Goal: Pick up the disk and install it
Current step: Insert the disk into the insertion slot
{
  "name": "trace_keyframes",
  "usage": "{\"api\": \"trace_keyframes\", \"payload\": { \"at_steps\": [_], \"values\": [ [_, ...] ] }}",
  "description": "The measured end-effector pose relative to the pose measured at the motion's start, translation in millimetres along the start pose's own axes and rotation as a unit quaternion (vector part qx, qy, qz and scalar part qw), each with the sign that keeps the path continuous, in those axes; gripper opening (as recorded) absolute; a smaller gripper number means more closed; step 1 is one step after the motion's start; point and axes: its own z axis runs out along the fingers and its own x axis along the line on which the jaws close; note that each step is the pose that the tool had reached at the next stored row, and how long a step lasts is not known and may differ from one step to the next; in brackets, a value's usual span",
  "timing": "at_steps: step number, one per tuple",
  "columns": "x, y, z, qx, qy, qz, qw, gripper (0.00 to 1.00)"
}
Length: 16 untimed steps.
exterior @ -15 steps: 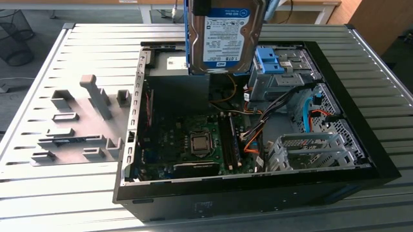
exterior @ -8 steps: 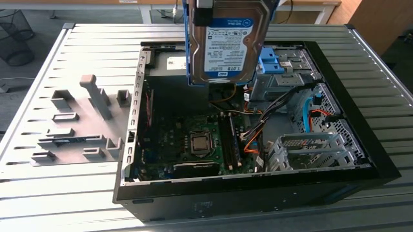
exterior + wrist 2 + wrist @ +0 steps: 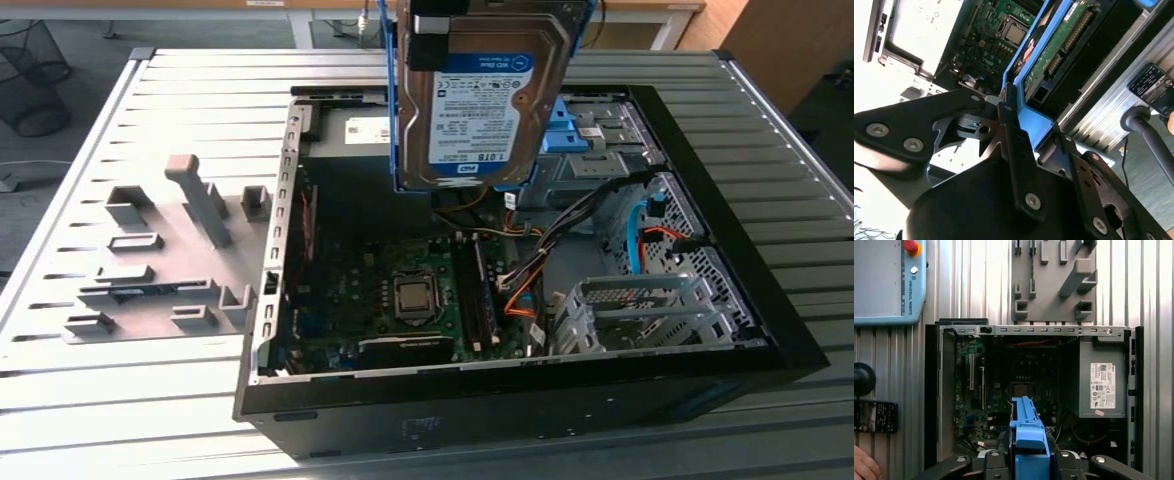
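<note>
The disk (image 3: 481, 100) is a silver hard drive with a white-and-blue label and blue rails. It hangs upright, label toward the exterior view, above the open computer case (image 3: 787, 340). My gripper (image 3: 497, 18) is shut on its upper end, near the exterior view's upper edge. In the second wrist view the black fingers (image 3: 1009, 125) clamp the blue rail (image 3: 1029, 117), with the disk's green circuit board (image 3: 1054, 47) beyond them. In the first wrist view the blue rail (image 3: 1026, 427) sticks out of the gripper (image 3: 1026, 460) over the case's inside.
Under the disk lie the motherboard (image 3: 400, 290) and cables. A blue bracket (image 3: 587, 135) sits in the drive bay, and a dark grey box (image 3: 1101, 385) fills one corner. A grey fixture plate (image 3: 160, 250) lies beside the case. A control tablet (image 3: 886, 280) and a hand (image 3: 864, 465) are nearby.
</note>
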Motion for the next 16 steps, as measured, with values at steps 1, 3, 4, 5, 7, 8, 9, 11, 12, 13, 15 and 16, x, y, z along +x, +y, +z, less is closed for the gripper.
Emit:
{"api": "trace_keyframes", "payload": {
  "at_steps": [1,3,4,5,7,8,9,11,12,13,15,16],
  "values": [
    [0.0,0.0,0.0,0.0000,0.0000,0.000,1.0000,0.36],
    [0.0,0.0,0.0,0.0000,0.0000,0.000,1.0000,0.36],
    [0.0,0.0,0.0,0.0000,0.0001,0.000,1.0000,0.36],
    [0.1,0.0,0.0,0.0000,0.0000,0.000,1.0000,0.36],
    [0.1,0.0,0.0,0.0000,0.0000,0.000,1.0000,0.36],
    [0.1,0.0,0.0,0.0000,0.0000,0.000,1.0000,0.36],
    [0.1,0.0,0.0,0.0000,0.0000,0.000,1.0000,0.36],
    [0.1,0.0,0.0,0.0000,0.0000,0.000,1.0000,0.36],
    [0.1,0.0,0.0,0.0000,0.0000,0.000,1.0000,0.36],
    [0.1,0.0,0.0,0.0000,0.0000,0.000,1.0000,0.36],
    [0.1,0.0,0.0,0.0000,0.0000,0.000,1.0000,0.36],
    [0.2,-1.6,0.0,0.0000,0.0000,0.000,1.0000,0.36]
  ]
}}
